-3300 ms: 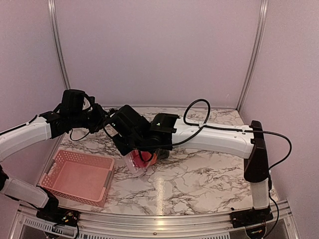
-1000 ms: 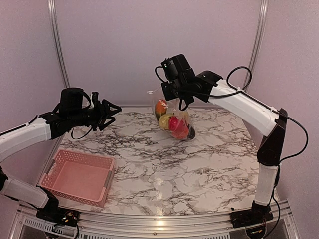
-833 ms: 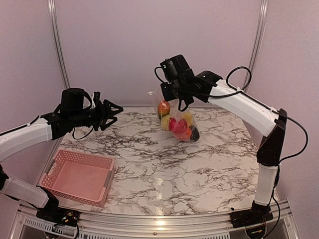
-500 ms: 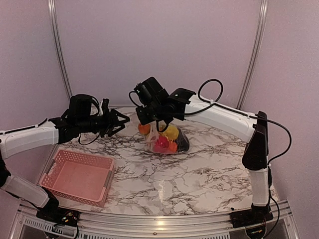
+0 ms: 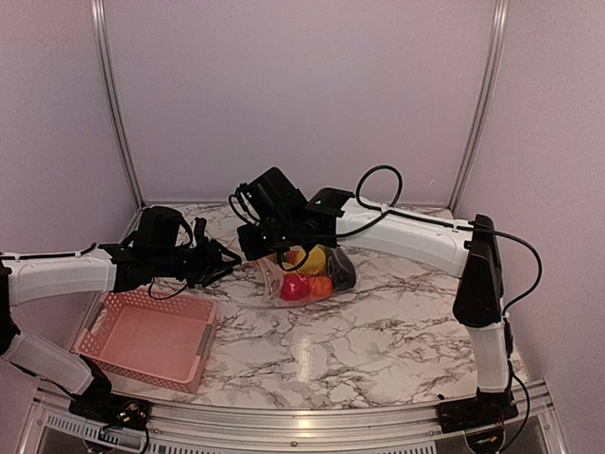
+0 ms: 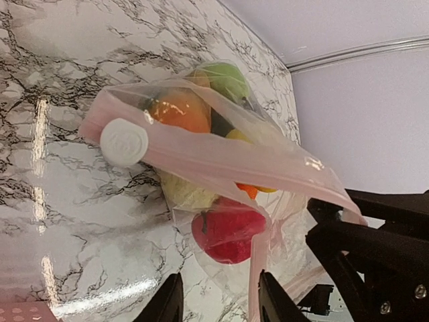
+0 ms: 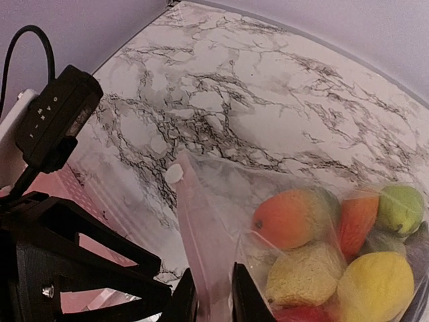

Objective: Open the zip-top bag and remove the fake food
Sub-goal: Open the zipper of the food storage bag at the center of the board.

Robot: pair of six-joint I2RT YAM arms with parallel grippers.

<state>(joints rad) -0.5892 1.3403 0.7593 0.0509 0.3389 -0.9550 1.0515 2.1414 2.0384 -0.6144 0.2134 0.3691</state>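
Pouch of clear, thin, crinkly plastic, the zip-top bag [image 5: 284, 284], is sagging onto the white marbled table [image 5: 378, 340] towards the back, carrying the fake food [image 7: 295, 218], glossy plastic fruit and vegetables. Film is looking soft and slippery, the load light but shifting; I am judging the stiffer pink zip strip [image 6: 221, 164] the soundest hold, one claw on each lip. Right gripper [image 7: 213, 298] is pinching that strip; left gripper [image 6: 218, 302] is hanging just short of the bag, fingers spread, gripping nothing. White slider [image 6: 124, 142] is showing at the strip's free end. Whether the zip is parted I cannot tell; both claws' tips are showing at the frame edges, but the lower pieces are hiding one another.
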